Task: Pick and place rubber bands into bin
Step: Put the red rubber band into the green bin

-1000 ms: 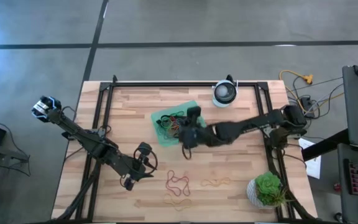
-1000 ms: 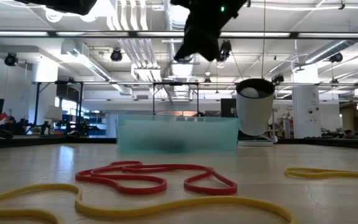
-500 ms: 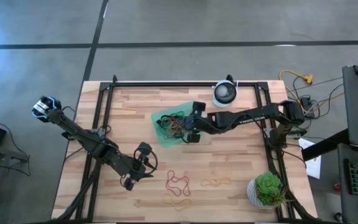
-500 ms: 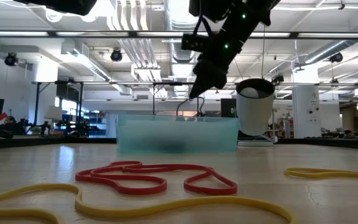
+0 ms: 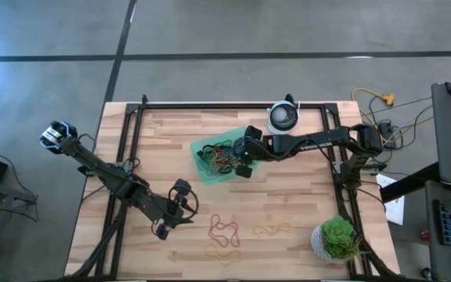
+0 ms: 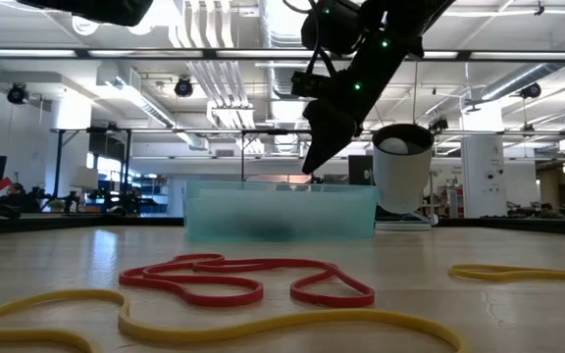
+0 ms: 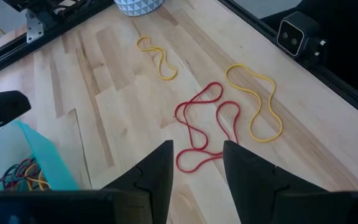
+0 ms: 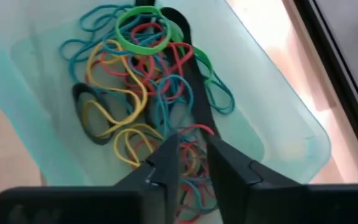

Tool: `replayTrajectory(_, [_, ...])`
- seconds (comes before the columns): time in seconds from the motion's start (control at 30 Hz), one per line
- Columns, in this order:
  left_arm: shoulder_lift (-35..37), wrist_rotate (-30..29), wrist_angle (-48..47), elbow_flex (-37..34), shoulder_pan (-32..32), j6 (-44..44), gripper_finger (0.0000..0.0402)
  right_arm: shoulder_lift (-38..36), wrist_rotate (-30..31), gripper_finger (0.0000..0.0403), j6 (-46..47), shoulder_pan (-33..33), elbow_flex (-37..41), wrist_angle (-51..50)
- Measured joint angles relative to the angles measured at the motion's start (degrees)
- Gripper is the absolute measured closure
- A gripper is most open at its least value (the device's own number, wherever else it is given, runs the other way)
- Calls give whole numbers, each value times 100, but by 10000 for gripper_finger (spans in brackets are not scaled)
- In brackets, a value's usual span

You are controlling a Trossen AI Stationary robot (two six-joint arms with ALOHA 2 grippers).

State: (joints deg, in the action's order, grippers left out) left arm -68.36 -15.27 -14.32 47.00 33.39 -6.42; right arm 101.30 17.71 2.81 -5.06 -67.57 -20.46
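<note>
The green bin (image 5: 201, 174) sits mid-table, holding a tangle of coloured rubber bands (image 8: 138, 87). My right gripper (image 8: 193, 165) hangs over the bin's right part (image 5: 244, 155), pointing slantwise down, fingers a little apart with nothing between them. In the low view it hovers just above the bin's rim (image 6: 312, 169). Flat on the wood near the front edge lie a red band (image 5: 224, 229) and two yellow bands (image 5: 272, 229) (image 5: 223, 252). My left gripper (image 7: 194, 163) waits open above the table left of the red band (image 7: 207, 127).
A round white device (image 5: 283, 117) stands at the far edge just right of the bin. A potted green plant (image 5: 337, 239) sits at the near right corner. Black frame rails (image 5: 131, 141) run along the table's sides. Cables (image 5: 382, 110) lie off the right edge.
My right gripper has swung from the bin's near right corner toward the far edge, over the bin, sinking and rolling as it went. Half a second ago a thin band loop hung below its fingers; none hangs there now.
</note>
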Motion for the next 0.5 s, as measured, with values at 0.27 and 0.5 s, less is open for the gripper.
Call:
replayTrajectory(0.27, [-83,5,239,-145,0,-1,277,-13,-516,265,-562,164,9,1])
replayTrajectory(0.5, [-521,14,736,-164,0,-80,277,-213,-634,256,-796,721,-2,24])
